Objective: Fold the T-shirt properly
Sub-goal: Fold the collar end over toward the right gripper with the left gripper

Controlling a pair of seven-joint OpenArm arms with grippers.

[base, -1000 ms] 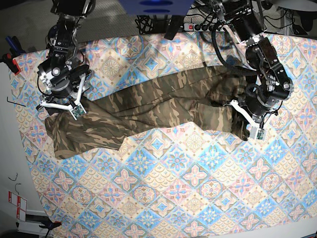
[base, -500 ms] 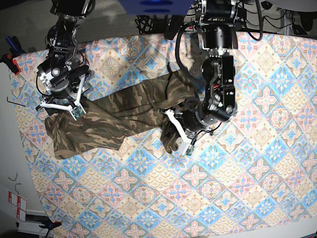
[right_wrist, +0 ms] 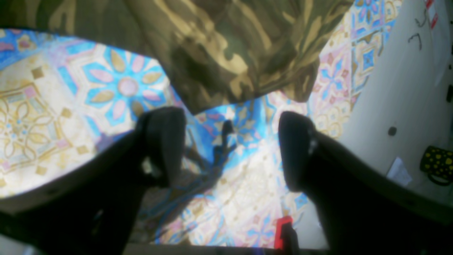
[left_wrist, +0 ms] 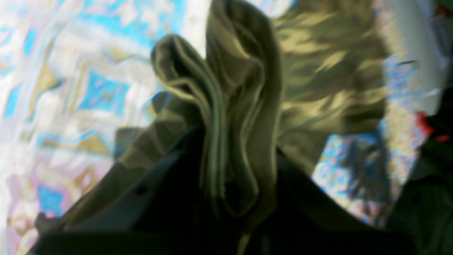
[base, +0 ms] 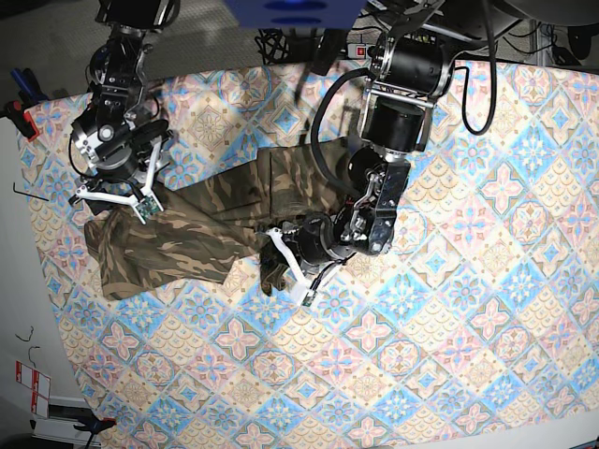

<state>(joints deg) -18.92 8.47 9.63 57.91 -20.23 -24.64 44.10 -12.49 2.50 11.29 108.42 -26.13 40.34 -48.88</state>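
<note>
The camouflage T-shirt (base: 187,234) lies stretched across the left half of the patterned tablecloth (base: 449,309). My left gripper (base: 284,268) is shut on a bunched fold of the T-shirt (left_wrist: 233,106), held near the cloth's middle by its front edge. Folded fabric stands up between its jaws in the left wrist view, which is blurred. My right gripper (base: 117,198) hovers at the shirt's far-left end, open, with nothing between its fingers (right_wrist: 162,148). The T-shirt's edge (right_wrist: 219,53) lies just beyond its fingertips.
A power strip (base: 374,47) and cables lie past the table's back edge. A red clamp (base: 21,114) sits at the left border, seen also as a red clamp (right_wrist: 285,230) below the right gripper. A dark yellow-dotted object (right_wrist: 437,163) rests on the bare white surface (right_wrist: 389,88).
My left gripper has swept from the right side toward the middle-left, dragging the shirt's right end over the rest. The right arm has stayed put and open.
</note>
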